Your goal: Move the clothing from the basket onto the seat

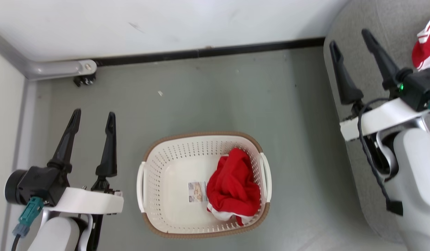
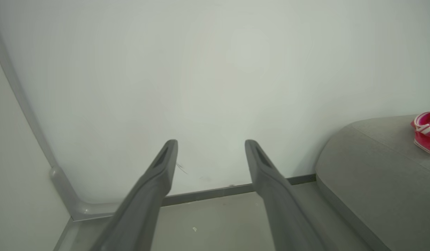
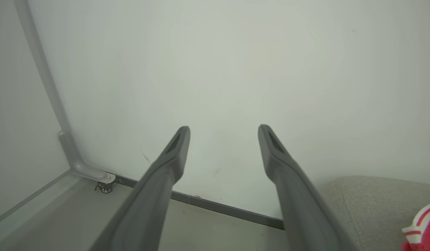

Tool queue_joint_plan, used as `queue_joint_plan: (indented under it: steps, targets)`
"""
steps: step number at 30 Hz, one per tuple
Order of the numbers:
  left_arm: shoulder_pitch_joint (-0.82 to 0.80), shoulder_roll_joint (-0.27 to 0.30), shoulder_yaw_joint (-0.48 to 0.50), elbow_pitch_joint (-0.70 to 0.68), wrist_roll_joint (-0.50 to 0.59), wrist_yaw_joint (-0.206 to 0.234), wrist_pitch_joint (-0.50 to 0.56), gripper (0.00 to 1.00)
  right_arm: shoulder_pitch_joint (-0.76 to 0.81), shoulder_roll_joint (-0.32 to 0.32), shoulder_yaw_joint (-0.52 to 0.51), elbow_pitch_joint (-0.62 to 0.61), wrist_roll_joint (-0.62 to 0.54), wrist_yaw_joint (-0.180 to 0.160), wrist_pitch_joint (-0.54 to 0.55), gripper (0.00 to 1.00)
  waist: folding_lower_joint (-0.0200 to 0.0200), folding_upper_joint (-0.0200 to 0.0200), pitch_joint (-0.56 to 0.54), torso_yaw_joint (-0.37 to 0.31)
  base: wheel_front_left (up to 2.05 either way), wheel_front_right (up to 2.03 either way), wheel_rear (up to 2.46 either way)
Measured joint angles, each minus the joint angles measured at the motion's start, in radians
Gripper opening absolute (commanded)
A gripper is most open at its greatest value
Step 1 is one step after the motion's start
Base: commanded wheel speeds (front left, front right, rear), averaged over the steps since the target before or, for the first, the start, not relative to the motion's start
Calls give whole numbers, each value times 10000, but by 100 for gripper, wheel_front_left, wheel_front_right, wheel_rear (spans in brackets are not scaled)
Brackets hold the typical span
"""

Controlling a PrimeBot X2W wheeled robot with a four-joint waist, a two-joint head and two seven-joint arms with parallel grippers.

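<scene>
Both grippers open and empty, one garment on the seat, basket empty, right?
No: the basket holds a red garment, as the head view shows. The striped garment lies on the seat, and the left gripper and right gripper are open and empty.

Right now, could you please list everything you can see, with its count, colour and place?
plain red garment: one, red with white edging, bunched in the basket's right half
striped red garment: one, red and white, on the seat
basket: one, cream-white with brown rim, on the floor between the arms
paper label: one, pale, on the basket's bottom
seat: one, grey fabric, at the right
floor: grey
wall: white, beyond the basket
skirting: one dark strip, at the wall's foot
metal rail: one, grey, far left corner
caster: one, dark, under the rail's end
left hand: one, dark fingers, open, left of the basket
right hand: one, dark fingers, open, over the seat's edge
</scene>
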Motion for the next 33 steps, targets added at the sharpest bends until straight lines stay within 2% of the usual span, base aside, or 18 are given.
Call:
queue_joint_plan:
  steps: [15,33]
  targets:
    - [1332,-56,784,251,-136,-17,-29,100,2094,215,-479,-616,40,0,2,100,0,0,-1363,380,0,0,0]
    - [2640,-314,1248,357,71,-546,-29,100,3984,376,-811,-1252,203,0,2,100,-1,0,-2706,545,0,0,0]
